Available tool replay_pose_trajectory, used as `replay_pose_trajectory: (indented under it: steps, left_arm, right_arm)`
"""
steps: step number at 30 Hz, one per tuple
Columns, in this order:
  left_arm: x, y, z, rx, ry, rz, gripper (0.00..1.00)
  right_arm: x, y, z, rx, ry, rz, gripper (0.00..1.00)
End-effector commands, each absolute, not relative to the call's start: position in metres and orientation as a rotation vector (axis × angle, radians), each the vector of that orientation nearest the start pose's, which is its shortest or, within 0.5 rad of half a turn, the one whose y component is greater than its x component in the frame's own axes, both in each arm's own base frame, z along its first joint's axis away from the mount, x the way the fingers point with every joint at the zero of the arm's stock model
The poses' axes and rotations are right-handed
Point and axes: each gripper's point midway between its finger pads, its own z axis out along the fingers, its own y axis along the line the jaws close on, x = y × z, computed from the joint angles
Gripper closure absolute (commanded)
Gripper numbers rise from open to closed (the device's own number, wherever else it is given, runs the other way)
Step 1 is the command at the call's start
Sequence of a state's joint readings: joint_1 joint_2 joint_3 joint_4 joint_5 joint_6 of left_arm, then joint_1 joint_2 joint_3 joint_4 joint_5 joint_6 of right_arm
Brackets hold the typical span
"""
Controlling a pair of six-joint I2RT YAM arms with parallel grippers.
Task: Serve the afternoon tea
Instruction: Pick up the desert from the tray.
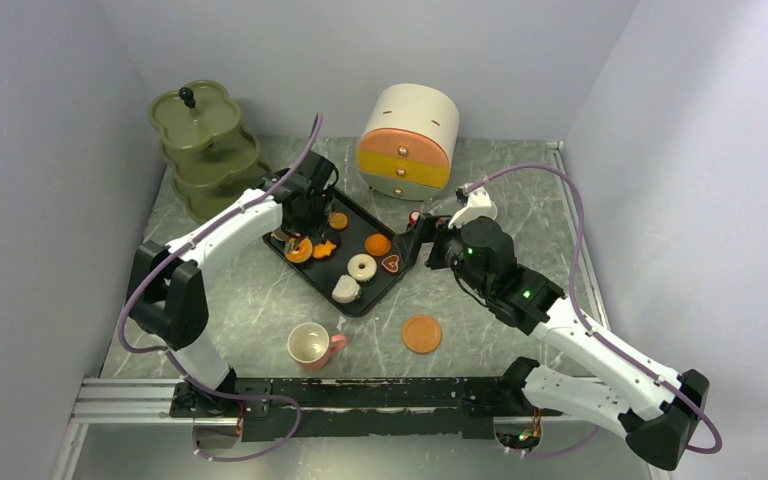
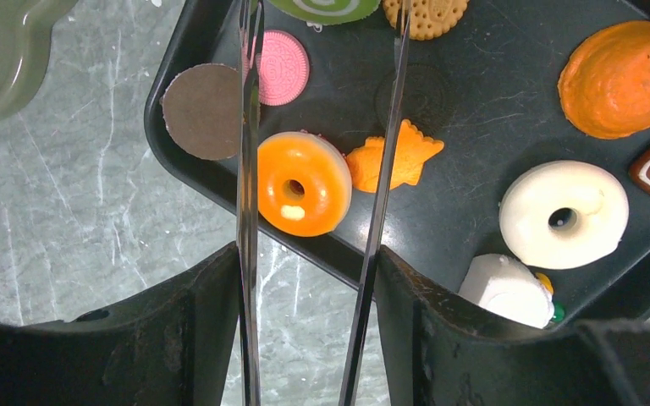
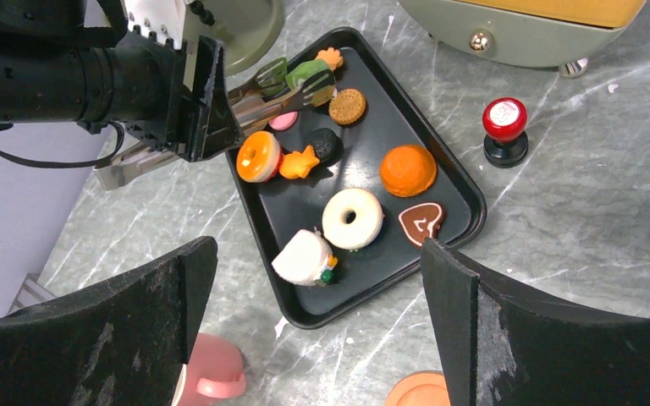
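My left gripper (image 2: 309, 254) holds metal tongs (image 2: 247, 127) over the black tray's far-left end. The tong tips stand on either side of the green swirl roll (image 3: 303, 74); whether they pinch it I cannot tell. Below the tongs lie an orange doughnut (image 2: 303, 182), an orange star cookie (image 2: 402, 156), a pink cookie (image 2: 281, 66) and a white doughnut (image 2: 563, 213). My right gripper (image 3: 317, 254) is open and empty, hovering off the tray's right side. A pink cup (image 1: 310, 345) and an orange saucer (image 1: 421, 333) stand on the table near the front.
The black tray (image 1: 355, 308) also holds an orange bun (image 3: 407, 169), a heart cookie (image 3: 421, 222) and a white wedge (image 3: 305, 256). The olive tiered stand (image 1: 205, 150) is at the back left, a drawer box (image 1: 408, 140) at the back centre, a red-topped knob (image 3: 504, 127) beside it.
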State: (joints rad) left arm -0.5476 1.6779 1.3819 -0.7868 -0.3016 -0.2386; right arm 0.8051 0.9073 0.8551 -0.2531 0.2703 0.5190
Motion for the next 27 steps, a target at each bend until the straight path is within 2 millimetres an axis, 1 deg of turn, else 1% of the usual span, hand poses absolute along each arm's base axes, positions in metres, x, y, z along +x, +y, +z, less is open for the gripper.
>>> replay_pose_trajectory:
  steps: [1,6,12,15,20,25,27]
  left_arm:
    - [0.361,-0.167,0.139,0.302,2.491,0.132,0.39]
    - [0.366,-0.166,0.137,0.302,2.485,0.15,0.4]
    - [0.367,-0.167,0.135,0.302,2.486,0.151,0.4]
    - [0.369,-0.169,0.14,0.295,2.467,0.134,0.43]
    - [0.373,-0.17,0.148,0.285,2.448,0.131,0.52]
    - [0.369,-0.169,0.154,0.278,2.448,0.119,0.54]
    - [0.366,-0.168,0.16,0.273,2.443,0.11,0.55]
  right_arm:
    - [0.251,0.217,0.275,-0.061,1.869,0.668,0.06]
    - [0.251,0.218,0.274,-0.065,1.872,0.667,0.06]
    - [0.252,0.218,0.273,-0.069,1.874,0.666,0.06]
    - [0.252,0.218,0.272,-0.069,1.877,0.663,0.06]
    - [0.251,0.218,0.274,-0.068,1.872,0.668,0.06]
    - [0.25,0.217,0.277,-0.065,1.87,0.672,0.06]
    - [0.25,0.217,0.277,-0.064,1.87,0.675,0.06]
